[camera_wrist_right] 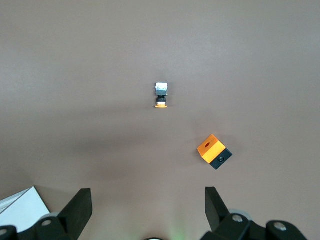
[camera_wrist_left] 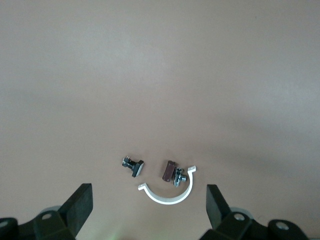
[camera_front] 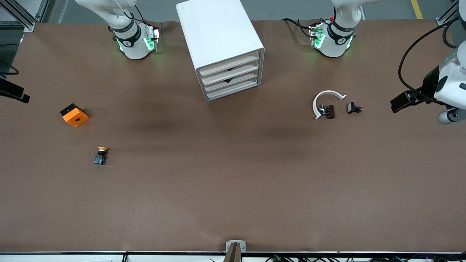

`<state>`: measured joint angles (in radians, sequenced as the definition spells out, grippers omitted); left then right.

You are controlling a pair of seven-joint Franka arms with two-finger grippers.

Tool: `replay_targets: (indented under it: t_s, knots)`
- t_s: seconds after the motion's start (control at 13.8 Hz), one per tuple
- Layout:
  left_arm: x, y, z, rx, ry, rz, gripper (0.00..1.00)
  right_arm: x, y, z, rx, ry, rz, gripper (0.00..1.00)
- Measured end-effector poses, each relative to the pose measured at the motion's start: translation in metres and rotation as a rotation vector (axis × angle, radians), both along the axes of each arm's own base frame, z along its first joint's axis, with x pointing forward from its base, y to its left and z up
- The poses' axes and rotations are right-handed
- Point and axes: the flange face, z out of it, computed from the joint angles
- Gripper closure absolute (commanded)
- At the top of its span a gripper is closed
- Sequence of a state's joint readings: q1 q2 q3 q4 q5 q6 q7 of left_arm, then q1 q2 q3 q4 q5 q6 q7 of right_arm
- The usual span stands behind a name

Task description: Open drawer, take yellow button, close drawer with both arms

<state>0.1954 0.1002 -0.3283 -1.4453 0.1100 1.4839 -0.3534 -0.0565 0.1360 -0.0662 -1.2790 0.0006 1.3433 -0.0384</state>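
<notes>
Brown matting covers the whole table (camera_front: 233, 189), and on it I see a white drawer cabinet (camera_front: 222, 47) standing between the two arm bases, its four drawer fronts turned toward my front camera and all looking shut.

From the wrist views I read both tools as raised high over the table. My left tool (camera_wrist_left: 149, 210) hangs with its fingers spread wide and empty over the white curved strip (camera_front: 325, 102) and the small dark parts (camera_front: 329, 111) lying at the left arm's end of the table. My right tool (camera_wrist_right: 148, 210) is likewise spread wide and empty, over the right arm's end, with a corner of the cabinet just at the edge of its view. I judge both arms to be moving, in a pose that leaves the drawer fronts free to approach.

My target, the button (camera_front: 100, 155), lies on its side on the open table at the right arm's end, nearer my front camera than the orange block (camera_front: 74, 115) and well apart from it. It is out on the table, not in a drawer. Given where it lies, I would reckon the right arm is the natural one to fetch it.
</notes>
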Motion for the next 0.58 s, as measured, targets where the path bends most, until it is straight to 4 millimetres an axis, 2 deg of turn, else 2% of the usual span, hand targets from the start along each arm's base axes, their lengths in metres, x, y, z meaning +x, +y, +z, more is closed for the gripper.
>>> replay_targets:
  t_s: [0.29, 0.58]
  knots:
    - [-0.021, 0.003, -0.001, 0.009, -0.022, -0.049, 0.0, -0.016, 0.006, -0.006, 0.006, 0.005, 0.008, 0.0]
    - [-0.039, 0.015, -0.002, -0.017, -0.039, -0.098, 0.0, -0.039, 0.006, -0.013, 0.011, 0.003, 0.002, 0.0]
